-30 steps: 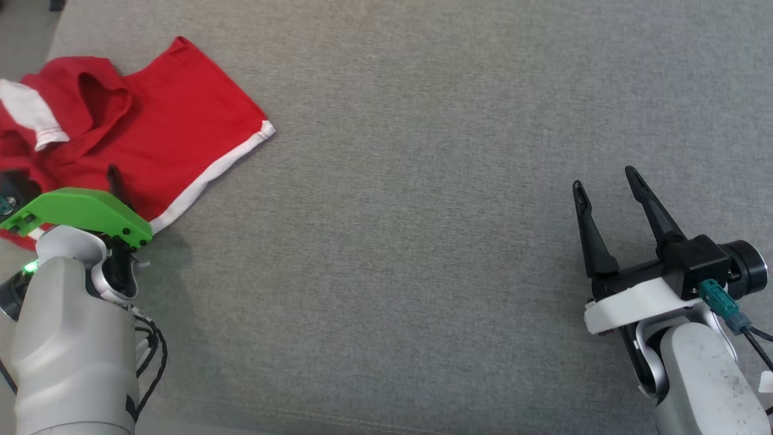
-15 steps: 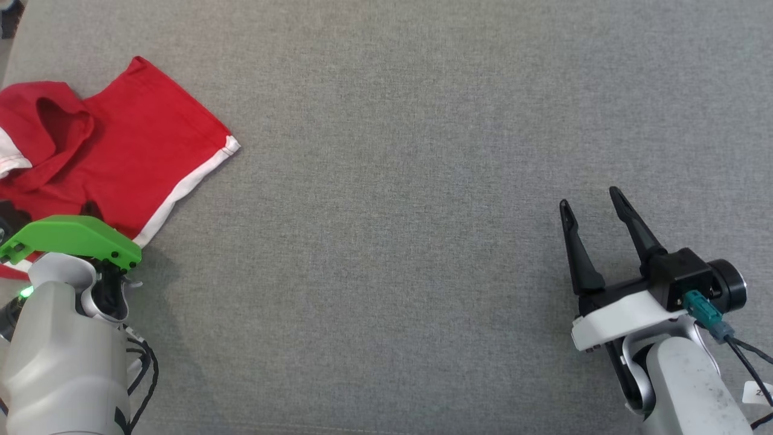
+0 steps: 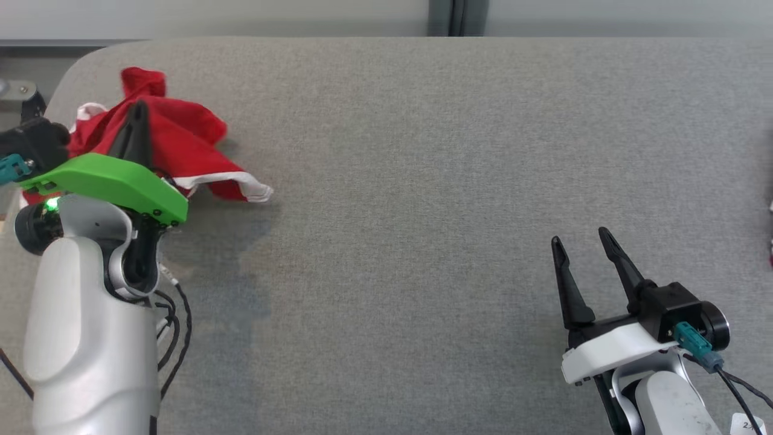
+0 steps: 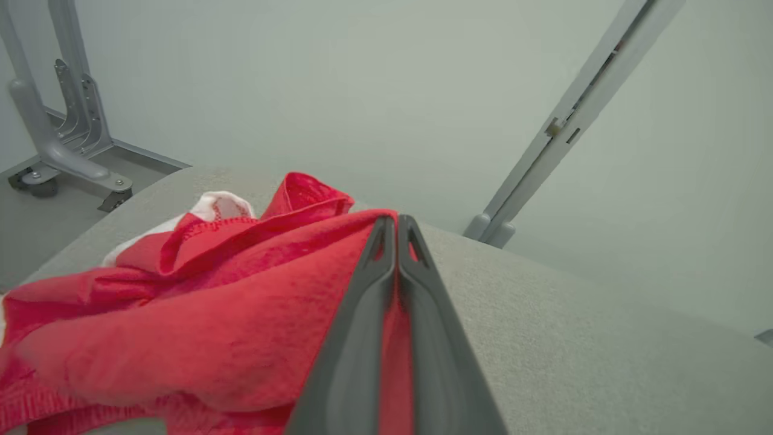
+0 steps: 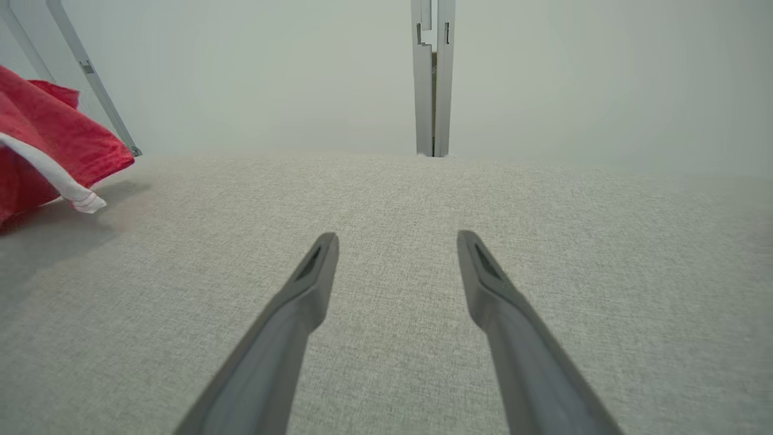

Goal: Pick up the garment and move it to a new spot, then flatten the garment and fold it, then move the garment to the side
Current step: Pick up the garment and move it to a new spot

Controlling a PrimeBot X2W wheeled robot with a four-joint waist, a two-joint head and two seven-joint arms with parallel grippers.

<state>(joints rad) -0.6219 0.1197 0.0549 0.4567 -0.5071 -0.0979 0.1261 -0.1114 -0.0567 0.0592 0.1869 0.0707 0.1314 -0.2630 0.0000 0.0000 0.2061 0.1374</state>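
The garment (image 3: 184,142) is red with white trim, bunched and lifted at the far left of the grey surface. My left gripper (image 3: 137,115) is shut on it, and red cloth shows between the closed fingers (image 4: 356,338) in the left wrist view, draped to their left (image 4: 199,320). A white-edged corner of the garment (image 5: 54,151) hangs at the left of the right wrist view. At the lower right my right gripper (image 3: 583,244) stands open above bare fabric, far from the garment, its fingers (image 5: 302,296) spread with nothing between them.
The grey fabric surface (image 3: 423,181) spreads wide to the right of the garment. Its rounded far-left corner (image 3: 78,60) borders floor, where a grey metal stand (image 4: 60,145) sits. A pale wall with a vertical grey post (image 5: 432,78) runs behind the far edge.
My left gripper went from open to shut on the garment and raised it, so the flat cloth is now bunched and hanging. The head camera tilted up. The right gripper stayed open.
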